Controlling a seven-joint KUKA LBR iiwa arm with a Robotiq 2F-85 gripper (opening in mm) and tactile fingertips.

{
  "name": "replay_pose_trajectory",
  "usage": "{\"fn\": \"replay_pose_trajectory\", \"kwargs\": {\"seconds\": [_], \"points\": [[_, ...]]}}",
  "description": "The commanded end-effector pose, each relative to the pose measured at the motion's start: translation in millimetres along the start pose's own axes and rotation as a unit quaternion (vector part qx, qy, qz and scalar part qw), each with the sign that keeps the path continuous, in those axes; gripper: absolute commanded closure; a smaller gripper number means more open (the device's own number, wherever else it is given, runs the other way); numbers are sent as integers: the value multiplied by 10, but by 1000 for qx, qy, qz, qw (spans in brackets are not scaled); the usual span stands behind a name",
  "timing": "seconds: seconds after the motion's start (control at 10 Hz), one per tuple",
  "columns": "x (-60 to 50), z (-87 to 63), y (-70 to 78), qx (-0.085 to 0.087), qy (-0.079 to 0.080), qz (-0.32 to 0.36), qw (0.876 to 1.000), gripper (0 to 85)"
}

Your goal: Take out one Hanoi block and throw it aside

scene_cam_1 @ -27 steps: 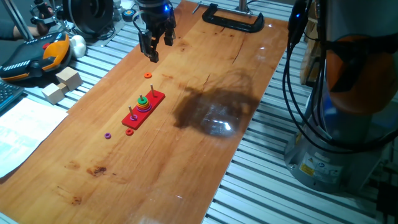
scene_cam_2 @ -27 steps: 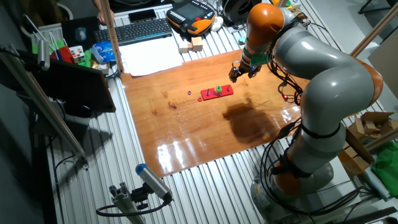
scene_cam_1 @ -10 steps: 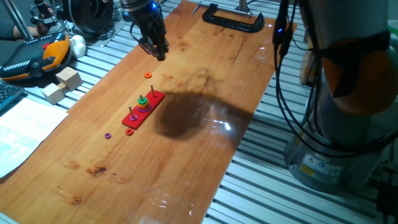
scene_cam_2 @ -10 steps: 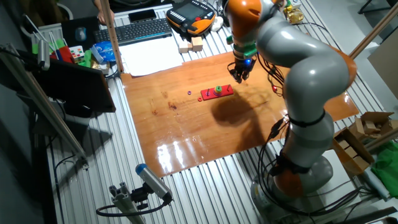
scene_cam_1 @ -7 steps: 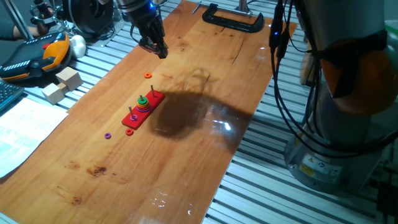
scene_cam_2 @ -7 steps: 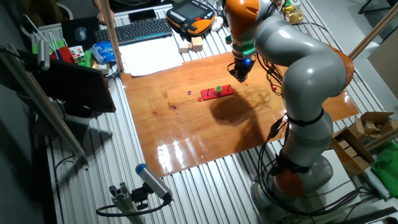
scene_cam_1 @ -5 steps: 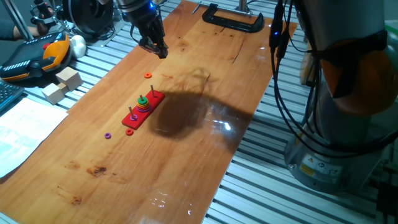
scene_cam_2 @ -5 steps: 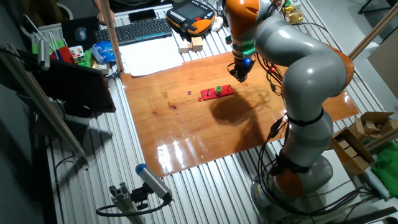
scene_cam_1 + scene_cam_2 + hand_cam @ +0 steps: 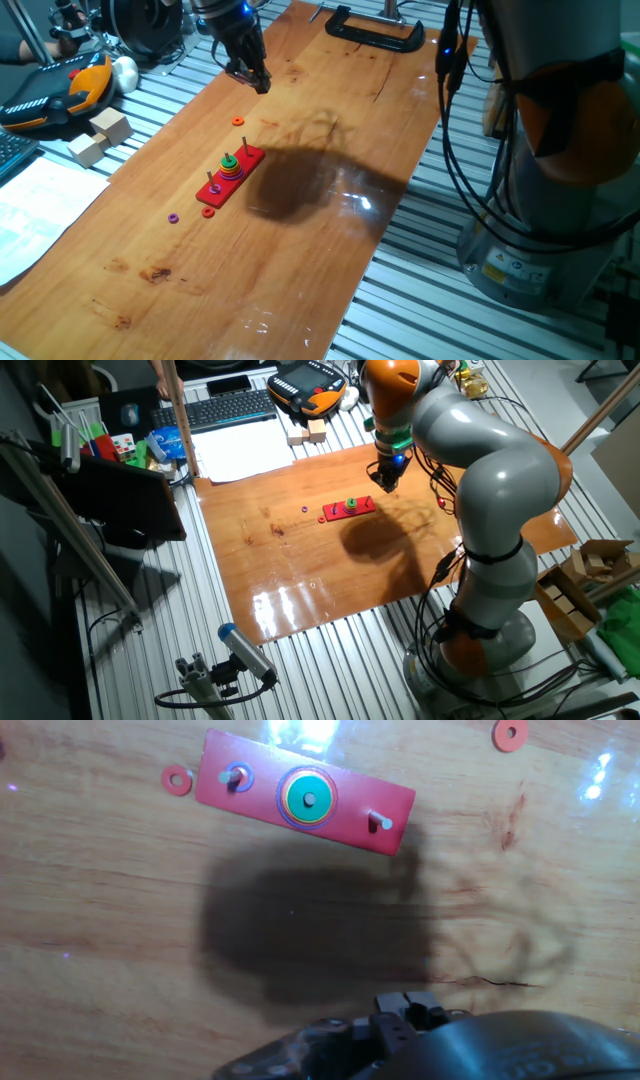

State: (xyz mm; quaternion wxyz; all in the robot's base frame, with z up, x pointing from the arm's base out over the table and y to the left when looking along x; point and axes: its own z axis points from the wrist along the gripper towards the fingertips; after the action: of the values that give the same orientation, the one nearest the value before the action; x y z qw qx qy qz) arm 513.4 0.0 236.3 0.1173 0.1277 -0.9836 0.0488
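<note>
The Hanoi block (image 9: 296,799) is a green ring on top of the coloured stack on the middle peg of the red peg base (image 9: 352,808). It also shows in one fixed view (image 9: 229,160) and in the other fixed view (image 9: 352,502). My gripper (image 9: 253,80) hangs above the table beyond the base's far end, well clear of the stack, and it also shows in the other fixed view (image 9: 388,483). In the hand view its fingertips (image 9: 392,1007) sit together at the bottom edge and hold nothing.
A small purple ring (image 9: 235,776) sits on the base's end peg. Loose rings lie on the wood: an orange one (image 9: 238,121) near the gripper, a red one (image 9: 208,212) and a purple one (image 9: 174,216) past the other end. A black clamp (image 9: 374,31) is at the far edge.
The arm has swung round and the gripper has turned; its fingers, apart in the earliest frames, now sit together. Nothing has visibly moved in the last second.
</note>
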Motion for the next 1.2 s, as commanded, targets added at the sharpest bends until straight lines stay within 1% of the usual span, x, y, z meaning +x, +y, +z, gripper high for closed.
{"fn": "replay_pose_trajectory", "kwargs": {"seconds": [0.0,0.3,0.4,0.5,0.6,0.7,0.8,0.9,1.0,1.1], "points": [[2,2,0,-1,-1,-3,1000,840],[-1,1,3,2,0,1,1000,840],[-1,1,3,0,-1,-4,1000,820],[-1,1,3,-1,-2,5,1000,817],[-1,1,3,-32,-42,3,999,843],[-1,1,3,-51,-46,9,998,843],[-1,1,3,-64,-42,15,997,843],[-1,1,3,-62,-46,19,997,843],[-1,1,3,-59,-71,21,996,843],[-1,1,3,-53,-48,25,997,843]]}}
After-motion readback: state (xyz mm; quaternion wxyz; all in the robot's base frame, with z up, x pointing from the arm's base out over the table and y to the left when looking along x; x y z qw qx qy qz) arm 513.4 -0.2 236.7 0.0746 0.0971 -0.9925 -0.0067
